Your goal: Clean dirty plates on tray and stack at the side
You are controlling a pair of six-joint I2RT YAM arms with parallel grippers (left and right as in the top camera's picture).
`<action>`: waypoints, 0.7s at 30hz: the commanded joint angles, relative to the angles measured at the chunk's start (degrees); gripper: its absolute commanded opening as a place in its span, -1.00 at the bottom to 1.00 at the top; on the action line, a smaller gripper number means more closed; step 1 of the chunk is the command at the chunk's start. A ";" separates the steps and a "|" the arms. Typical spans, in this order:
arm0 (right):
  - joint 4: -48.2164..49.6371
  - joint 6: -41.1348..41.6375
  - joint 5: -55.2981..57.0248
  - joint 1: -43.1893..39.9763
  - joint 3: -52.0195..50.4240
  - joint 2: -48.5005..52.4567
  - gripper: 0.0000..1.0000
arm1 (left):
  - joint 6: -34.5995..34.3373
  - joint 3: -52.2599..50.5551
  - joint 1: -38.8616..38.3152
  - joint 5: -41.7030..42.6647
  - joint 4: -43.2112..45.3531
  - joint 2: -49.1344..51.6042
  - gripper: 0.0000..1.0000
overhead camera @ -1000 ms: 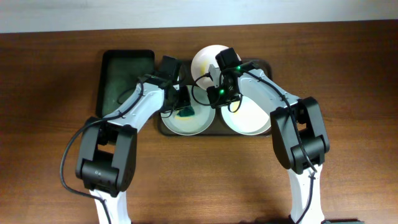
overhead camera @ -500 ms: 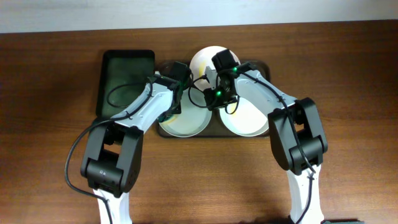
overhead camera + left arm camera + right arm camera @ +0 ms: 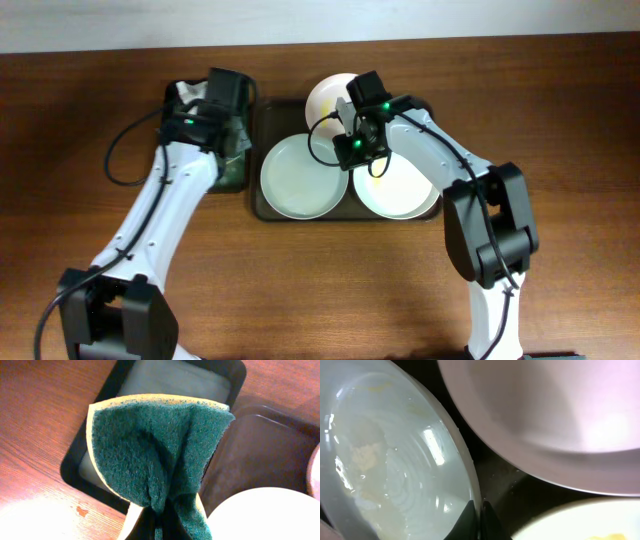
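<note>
Brown wooden table, pale wall behind

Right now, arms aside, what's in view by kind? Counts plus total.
white plates: 3 (also and)
brown tray: 1
black-green bin: 1
green sponge: 1
Total: 6

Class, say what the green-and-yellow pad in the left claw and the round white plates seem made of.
The green-and-yellow pad: likely sponge foam backed with coarse fibrous scourer; it folds softly. The round white plates: glossy, probably glazed ceramic or melamine; sharp highlights.
</note>
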 commanded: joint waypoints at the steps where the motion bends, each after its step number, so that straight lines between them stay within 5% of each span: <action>1: 0.13 -1.86 4.42 0.28 0.83 -5.95 -0.92 | 1.38 -0.26 4.22 9.33 -1.16 -0.42 -1.00; 6: -1.60 -5.16 19.96 4.57 4.00 -12.09 -0.92 | 1.36 -0.42 7.93 9.44 -2.67 -0.39 -1.00; 11: -0.68 -9.35 48.11 13.81 7.23 -15.26 -0.92 | 2.38 -0.42 11.47 9.49 -2.82 -0.35 -1.00; 21: 10.82 -29.51 65.33 23.45 7.52 -15.26 -0.92 | 5.68 -0.59 12.98 12.13 -2.49 1.16 -1.00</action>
